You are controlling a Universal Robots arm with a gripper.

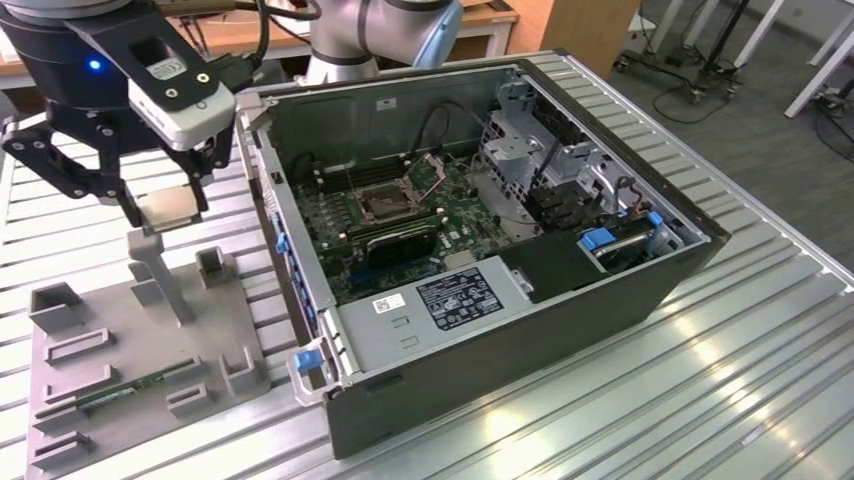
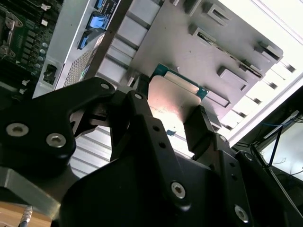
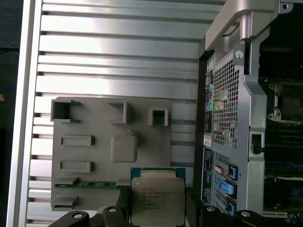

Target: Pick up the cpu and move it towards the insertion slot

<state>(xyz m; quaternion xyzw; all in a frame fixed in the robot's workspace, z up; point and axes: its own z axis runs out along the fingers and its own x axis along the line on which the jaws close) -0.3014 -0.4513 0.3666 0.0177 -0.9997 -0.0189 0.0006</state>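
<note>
My gripper (image 1: 167, 212) is shut on the cpu (image 1: 166, 206), a flat square chip with a pale metal face. I hold it in the air above the tall post of the grey fixture (image 1: 80, 370), at the exterior view's left. In both wrist views the black fingers (image 2: 142, 111) press on two opposite edges of the cpu (image 3: 157, 196). The insertion slot (image 1: 379, 201), a dark square in a shiny frame, lies on the green board inside the open computer case (image 1: 534, 330), off to the exterior view's right of the gripper. The case's side wall stands between them.
A thin green memory stick (image 1: 127, 390) lies in a pocket of the fixture, among several raised grey blocks. The table top (image 1: 721, 380) is ribbed aluminium. Cables and drive cages fill the case's far side, and blue clips line its near wall.
</note>
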